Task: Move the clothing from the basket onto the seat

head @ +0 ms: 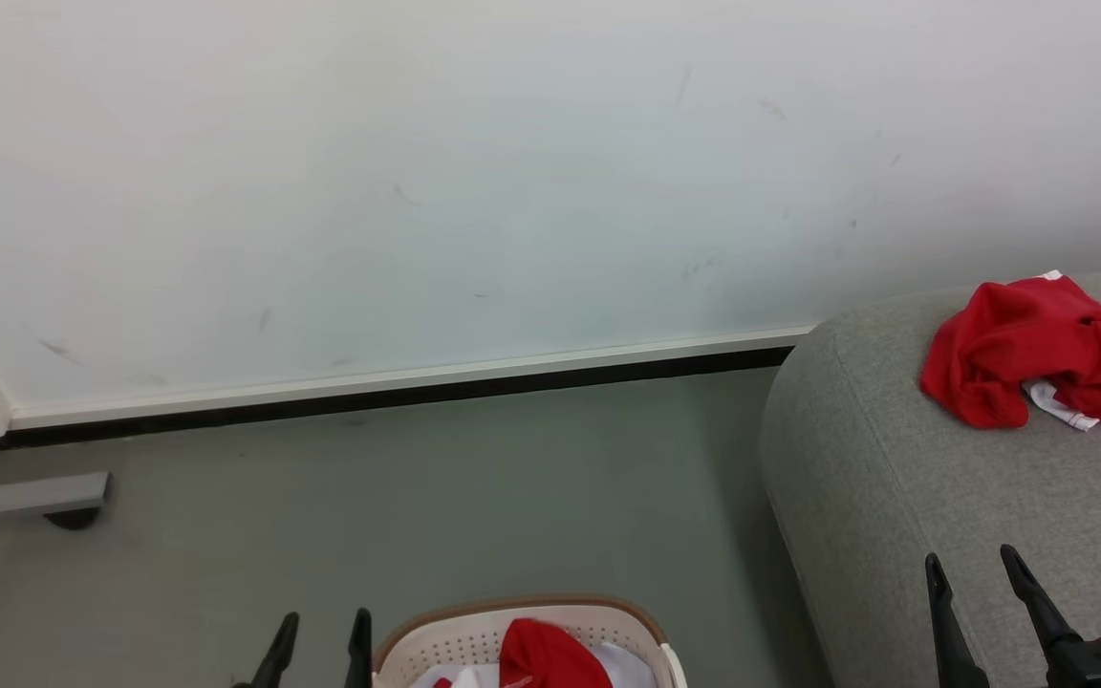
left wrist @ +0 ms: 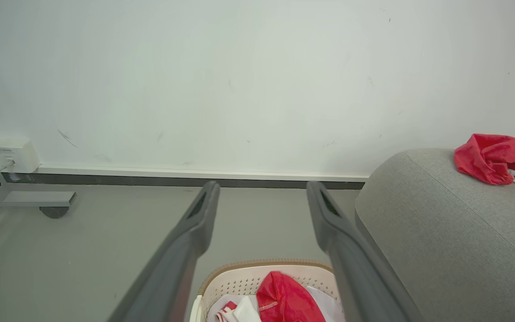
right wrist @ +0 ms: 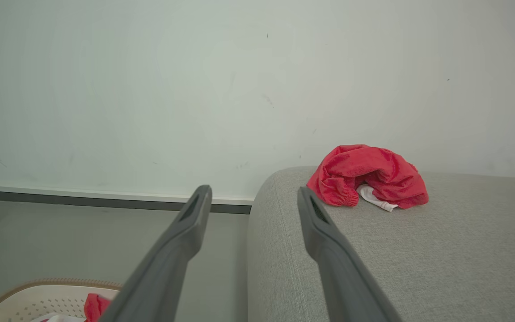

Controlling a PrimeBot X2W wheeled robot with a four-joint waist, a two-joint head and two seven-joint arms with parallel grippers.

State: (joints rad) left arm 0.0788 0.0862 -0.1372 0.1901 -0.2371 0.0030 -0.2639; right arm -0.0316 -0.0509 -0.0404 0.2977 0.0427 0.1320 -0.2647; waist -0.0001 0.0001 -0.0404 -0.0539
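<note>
Lying crumpled on the seat (head: 895,497) at the right, a red garment (head: 1038,349) is seen; more clothing (head: 546,659) is contained in the near basket (head: 474,635). Left fingers (head: 359,638) and right fingers (head: 1028,585) are spread, empty.

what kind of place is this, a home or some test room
Probably a living-room corner, perhaps a staged test space: a grey upholstered seat with a red garment on it, a laundry basket on a bare grey floor, and a plain scuffed white wall.
</note>
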